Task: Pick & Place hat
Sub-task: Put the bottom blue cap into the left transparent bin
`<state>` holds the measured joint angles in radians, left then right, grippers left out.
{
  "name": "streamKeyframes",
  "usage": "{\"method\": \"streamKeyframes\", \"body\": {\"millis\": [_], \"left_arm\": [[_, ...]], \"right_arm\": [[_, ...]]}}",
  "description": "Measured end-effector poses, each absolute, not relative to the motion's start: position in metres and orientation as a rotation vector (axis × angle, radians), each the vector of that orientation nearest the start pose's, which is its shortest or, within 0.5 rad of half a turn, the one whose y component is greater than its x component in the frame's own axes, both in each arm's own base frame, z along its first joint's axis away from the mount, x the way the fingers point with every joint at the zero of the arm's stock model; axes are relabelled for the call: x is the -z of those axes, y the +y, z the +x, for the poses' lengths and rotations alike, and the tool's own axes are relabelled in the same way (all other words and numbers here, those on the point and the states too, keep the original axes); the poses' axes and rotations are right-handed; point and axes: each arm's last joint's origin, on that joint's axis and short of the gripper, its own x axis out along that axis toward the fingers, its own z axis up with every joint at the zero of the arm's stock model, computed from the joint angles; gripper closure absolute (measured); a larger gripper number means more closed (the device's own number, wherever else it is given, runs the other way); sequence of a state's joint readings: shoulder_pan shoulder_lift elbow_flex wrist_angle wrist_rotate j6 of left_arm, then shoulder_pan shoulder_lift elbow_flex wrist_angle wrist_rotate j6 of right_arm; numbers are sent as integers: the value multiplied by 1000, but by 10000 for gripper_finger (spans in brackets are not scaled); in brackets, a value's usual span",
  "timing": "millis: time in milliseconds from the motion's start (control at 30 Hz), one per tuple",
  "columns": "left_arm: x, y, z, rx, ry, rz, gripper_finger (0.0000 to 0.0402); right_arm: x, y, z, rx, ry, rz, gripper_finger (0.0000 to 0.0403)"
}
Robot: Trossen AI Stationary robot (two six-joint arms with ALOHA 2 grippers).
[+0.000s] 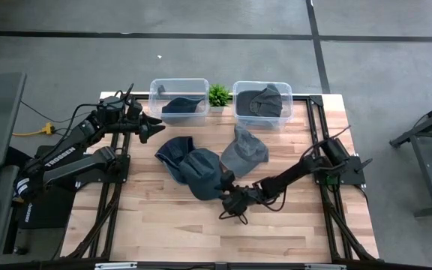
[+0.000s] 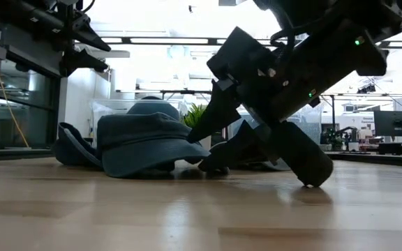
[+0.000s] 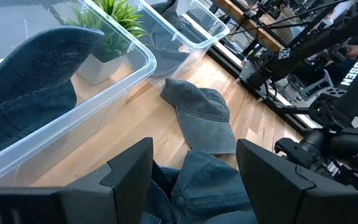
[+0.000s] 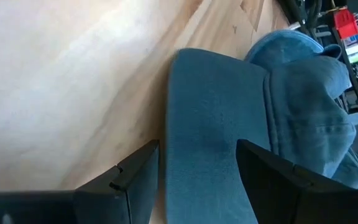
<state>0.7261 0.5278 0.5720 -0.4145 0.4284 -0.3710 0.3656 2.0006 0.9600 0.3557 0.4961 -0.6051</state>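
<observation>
The right gripper (image 4: 194, 168), fingers half open, sits low with the blue hat's (image 4: 216, 118) brim between them, ungripped.

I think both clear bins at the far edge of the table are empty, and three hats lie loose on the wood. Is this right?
Not quite. The bins are not empty: the left bin and the right bin each hold one dark hat, as the high view shows. The rest stands: three hats lie loose on the wood, two blue ones and a grey one.
</observation>
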Motion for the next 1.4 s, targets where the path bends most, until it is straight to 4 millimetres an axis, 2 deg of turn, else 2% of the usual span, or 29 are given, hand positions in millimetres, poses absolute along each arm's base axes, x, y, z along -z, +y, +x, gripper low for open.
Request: {"method": "streamKeyframes", "body": {"millis": [233, 433, 567, 867, 933, 1233, 1400], "left_arm": [[-273, 72, 99, -348, 255, -569, 175], [-273, 72, 99, -343, 255, -570, 175], [-273, 72, 99, -343, 255, -570, 175], [-273, 72, 99, -343, 259, -572, 175], [-273, 71, 99, -344, 261, -573, 175], [-273, 71, 99, -343, 261, -574, 175], [-273, 71, 99, -343, 261, -574, 175]], "right_arm": [[-104, 111, 361, -36, 667, -887, 196], [-105, 111, 361, 53, 670, -916, 210], [-105, 115, 359, 62, 666, -925, 247], [-107, 123, 357, 75, 644, -931, 374], [-108, 125, 357, 85, 633, -933, 391], [-116, 127, 361, 159, 599, -909, 399], [-127, 126, 361, 194, 591, -925, 400]]}}
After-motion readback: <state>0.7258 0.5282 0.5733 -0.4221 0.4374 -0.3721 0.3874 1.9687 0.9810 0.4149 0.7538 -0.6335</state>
